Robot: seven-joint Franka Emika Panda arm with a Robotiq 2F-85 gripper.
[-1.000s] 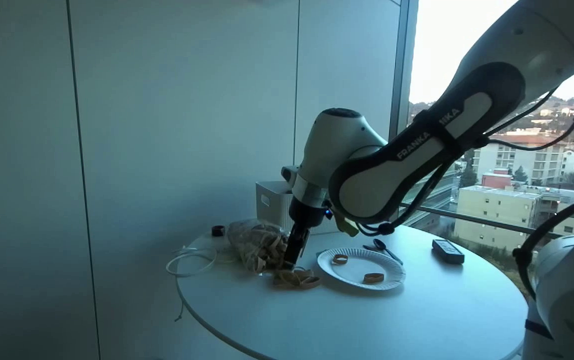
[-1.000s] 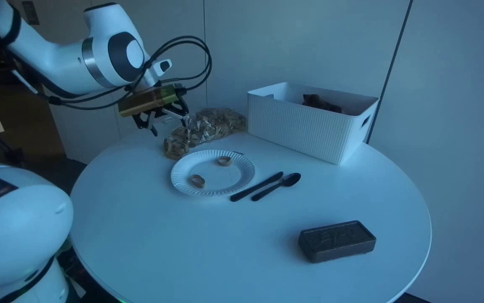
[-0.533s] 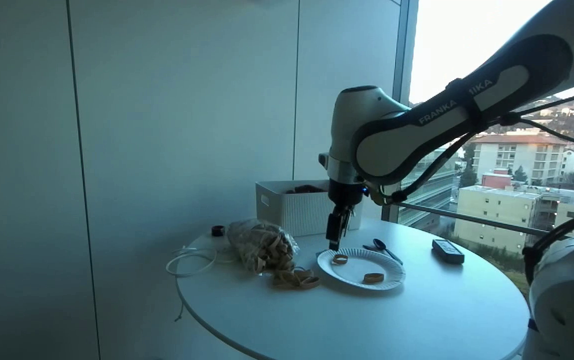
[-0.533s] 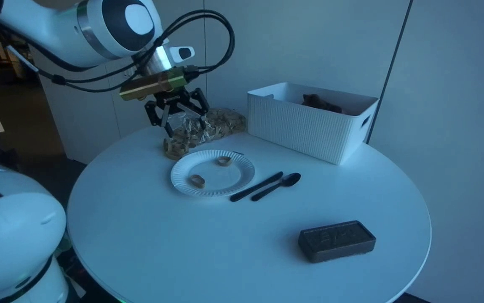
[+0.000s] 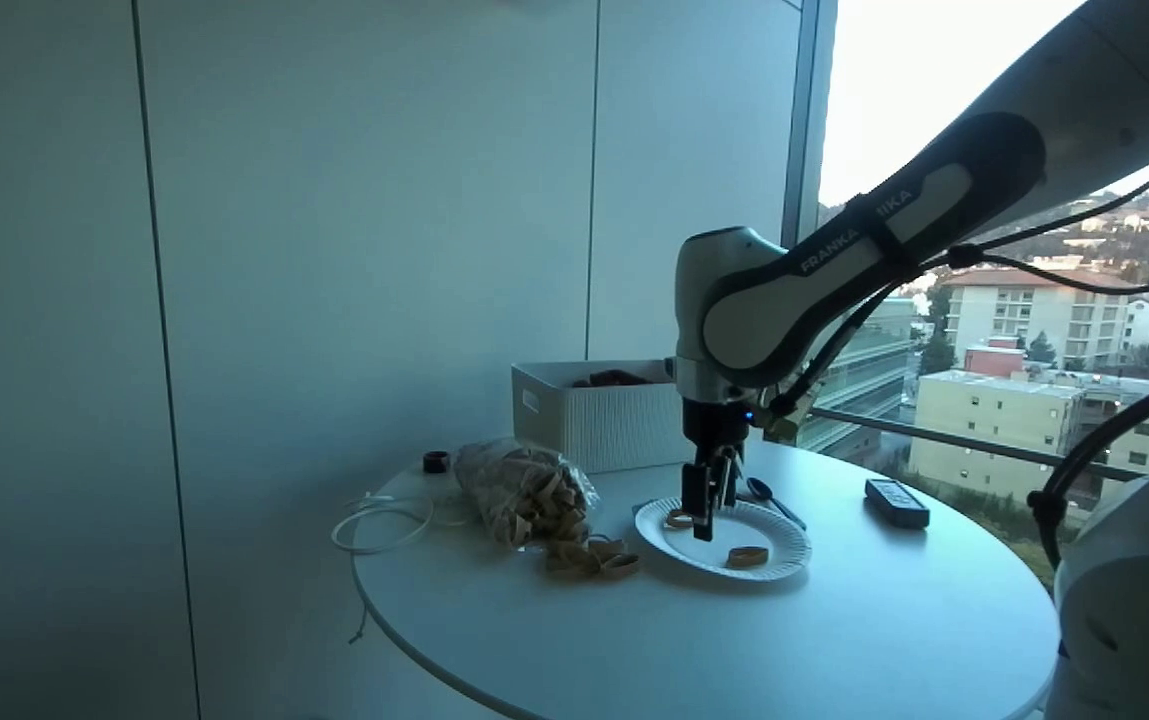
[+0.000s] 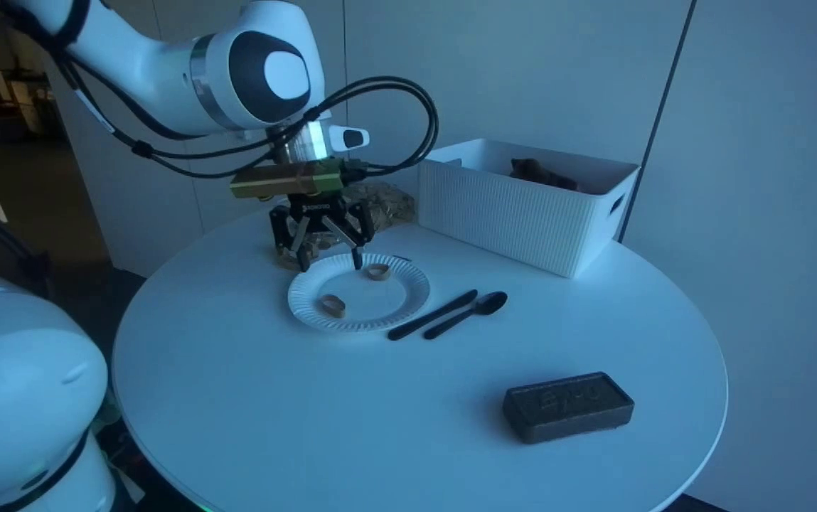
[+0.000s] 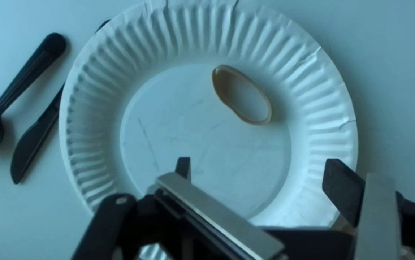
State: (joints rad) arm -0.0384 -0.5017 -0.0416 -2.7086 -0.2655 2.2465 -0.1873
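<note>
We see the claw [image 6: 330, 261] over the paper plate [image 6: 376, 307], jaws spread wide. On the plate we count two tan loops [image 5: 748, 559], lying apart; beside it on the surface [image 6: 273, 398], black knife [image 6: 433, 315] and spoon [image 6: 491, 304].

Claw [image 5: 715, 520] above paper plate [image 5: 794, 545]; two tan loops [image 5: 748, 560] on plate; stuffed clear bag [image 5: 526, 490] nearby; white bin [image 5: 614, 428] behind.

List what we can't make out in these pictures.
One tan band, wrist view: hidden by the end effector.
Spoon, wrist view: bowl partly cut off by left edge.
Dark thing in the box, both exterior views: lower part behind box wall.
Black block, an exterior view: label too small.
</note>
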